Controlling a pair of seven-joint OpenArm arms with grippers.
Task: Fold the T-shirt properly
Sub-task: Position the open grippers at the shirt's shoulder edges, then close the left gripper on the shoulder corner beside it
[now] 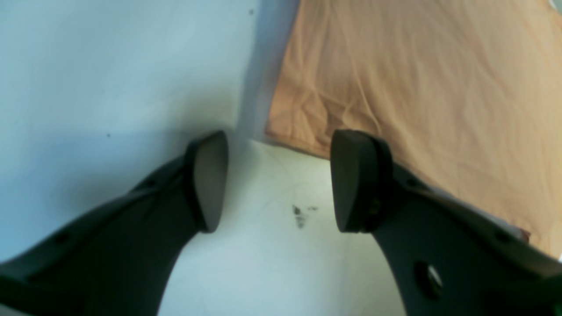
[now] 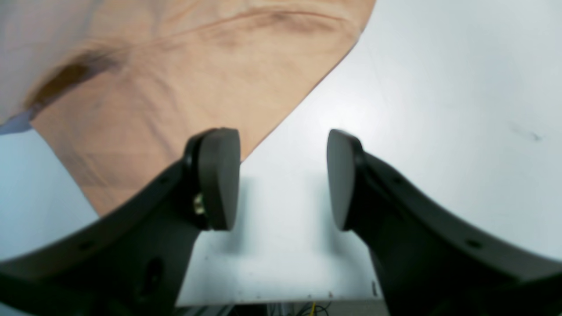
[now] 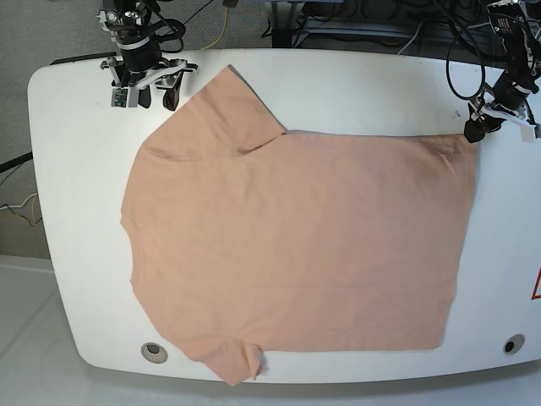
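Both hands gape, empty: left hand (image 1: 279, 180) beside T-shirt (image 3: 296, 245) hem corner, right hand (image 2: 283, 180) at sleeve edge; bare bench (image 3: 76, 169) outboard.

This is a robotics lab: a white tabletop (image 3: 76, 254) with rounded corners carries two arms bolted at its far corners. Bundles of black cables (image 3: 355, 21) trail behind it over grey floor. A lone yellow wire (image 3: 221, 25) hangs at the back edge.

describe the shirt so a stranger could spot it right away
Start at the white table. Spread flat across most of it lies the T-shirt, short-sleeved, one sleeve near each long edge. It is plain peach with no print, the only cloth there.
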